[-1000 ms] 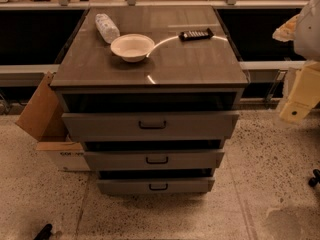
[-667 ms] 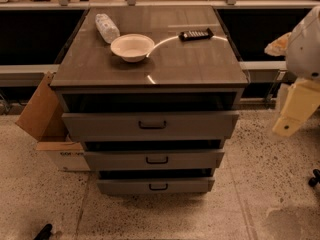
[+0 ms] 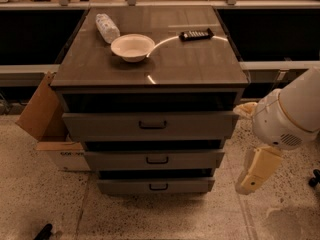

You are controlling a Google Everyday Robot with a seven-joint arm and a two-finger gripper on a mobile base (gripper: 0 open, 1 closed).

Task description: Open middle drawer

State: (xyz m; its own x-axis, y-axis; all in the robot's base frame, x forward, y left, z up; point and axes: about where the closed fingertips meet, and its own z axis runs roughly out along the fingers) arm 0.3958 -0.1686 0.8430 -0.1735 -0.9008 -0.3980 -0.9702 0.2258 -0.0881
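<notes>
The middle drawer (image 3: 154, 159), a wide low grey front with a small dark bar handle, sits second of three. My cream gripper (image 3: 256, 170) hangs at its 3 o'clock, clear of it; it is open.

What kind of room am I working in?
Likely an office or lab workspace: a three-drawer cabinet on speckled floor, a cardboard box beside it, counters behind. The gripper hangs right of the middle drawer, not touching.
</notes>
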